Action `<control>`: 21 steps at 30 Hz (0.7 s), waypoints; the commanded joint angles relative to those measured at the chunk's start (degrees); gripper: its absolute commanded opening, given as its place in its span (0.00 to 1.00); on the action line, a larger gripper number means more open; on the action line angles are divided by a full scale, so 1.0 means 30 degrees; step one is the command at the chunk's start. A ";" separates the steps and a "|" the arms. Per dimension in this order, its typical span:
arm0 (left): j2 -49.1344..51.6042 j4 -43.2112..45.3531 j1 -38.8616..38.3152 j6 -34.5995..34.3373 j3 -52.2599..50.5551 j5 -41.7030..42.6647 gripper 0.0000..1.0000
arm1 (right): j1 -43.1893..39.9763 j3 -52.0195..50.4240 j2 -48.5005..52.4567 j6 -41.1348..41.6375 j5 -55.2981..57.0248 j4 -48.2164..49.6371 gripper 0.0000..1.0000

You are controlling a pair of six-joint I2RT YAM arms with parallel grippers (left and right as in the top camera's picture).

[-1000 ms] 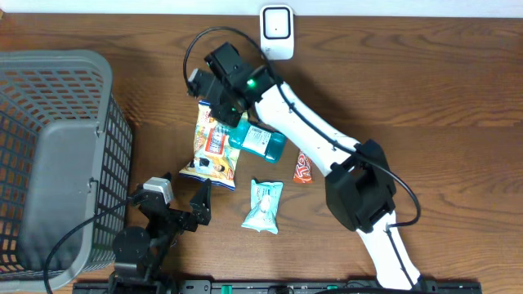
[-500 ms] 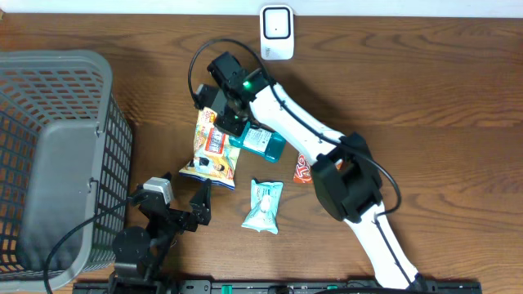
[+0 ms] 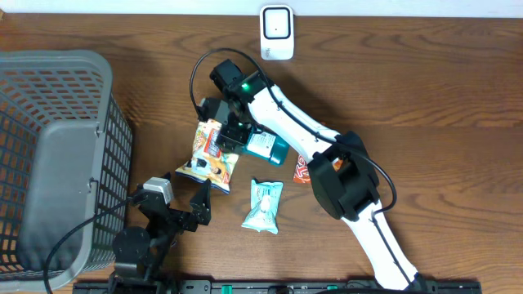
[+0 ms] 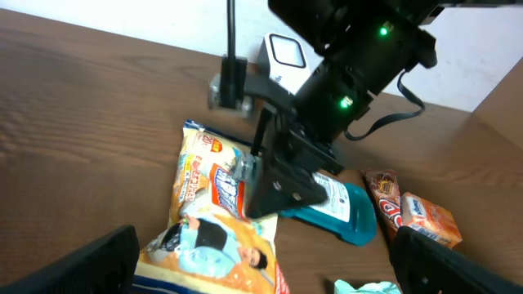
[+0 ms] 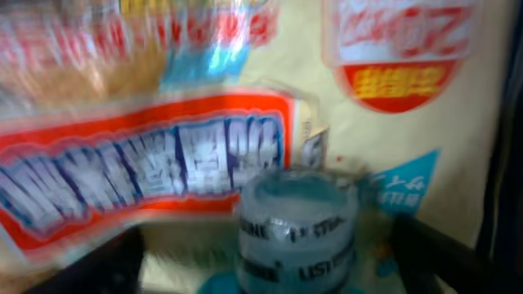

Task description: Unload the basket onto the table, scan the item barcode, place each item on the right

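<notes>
The wooden table [image 3: 425, 82] is lying under both of my claws. The grey basket [image 3: 49, 65] is standing well apart from my right claw [image 3: 229, 133], and just beside my left claw [image 3: 185, 198] on its outer side.

The yellow snack bag [image 3: 211, 159] is lying flat directly under my right claw and is reaching back toward my left claw. I am keeping the right claw spread wide over it. The two fingers are standing apart, and the cap of the teal bottle [image 3: 265, 145] is sitting between them with a gap on each side, so I am pinching nothing. The bottle is lying on its side, its cap end resting on the edge of the snack bag and its body pointing away from the right claw.

The white scanner [image 3: 276, 33] is standing beyond my right claw, at the far edge of the table. The small teal packet [image 3: 264, 206] is lying near my left claw, on its inner side. The red-orange bar [image 3: 303, 169] is lying just past the bottle's base.

My left claw is also spread wide, low over the table, and is holding nothing.
</notes>
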 commanded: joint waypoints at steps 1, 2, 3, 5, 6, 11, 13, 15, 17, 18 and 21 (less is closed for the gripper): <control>-0.0015 -0.0481 0.0066 0.0393 -0.0284 0.0306 0.98 | 0.0080 0.0146 0.1603 -0.1537 -0.0124 -0.0226 0.86; -0.0015 -0.0481 0.0066 0.0386 -0.0284 0.0306 0.98 | 0.0080 0.0146 0.1770 -0.1545 -0.0117 -0.0175 0.76; -0.0015 -0.0481 0.0066 0.0386 -0.0284 0.0306 0.98 | 0.0080 0.0146 0.1909 -0.1530 -0.0124 -0.0153 0.67; -0.0015 -0.0481 0.0066 0.0386 -0.0284 0.0306 0.98 | 0.0073 0.0146 0.2113 -0.1523 -0.0117 -0.0153 0.52; -0.0015 -0.0481 0.0066 0.0386 -0.0284 0.0306 0.98 | 0.0080 0.0146 0.2113 -0.1523 -0.0117 -0.0153 0.48; -0.0015 -0.0481 0.0066 0.0386 -0.0284 0.0306 0.98 | 0.0080 0.0372 0.2033 -0.0984 0.0197 -0.0051 0.36; -0.0015 -0.0481 0.0066 0.0386 -0.0284 0.0306 0.98 | 0.0080 0.0918 0.1953 -0.0044 0.0823 -0.0204 0.31; -0.0015 -0.0481 0.0066 0.0386 -0.0284 0.0306 0.98 | 0.0058 0.1435 0.1931 0.0342 0.1202 -0.0466 0.26; -0.0015 -0.0481 0.0066 0.0386 -0.0284 0.0306 0.98 | 0.0044 0.2208 0.1916 0.0707 0.1479 -0.0976 0.20; -0.0015 -0.0481 0.0066 0.0386 -0.0284 0.0306 0.98 | 0.0044 0.2565 0.1909 0.0976 0.1603 -0.1202 0.18; -0.0015 -0.0481 0.0066 0.0386 -0.0284 0.0306 0.98 | 0.0044 0.3665 0.1851 0.2142 0.2419 -0.1953 0.13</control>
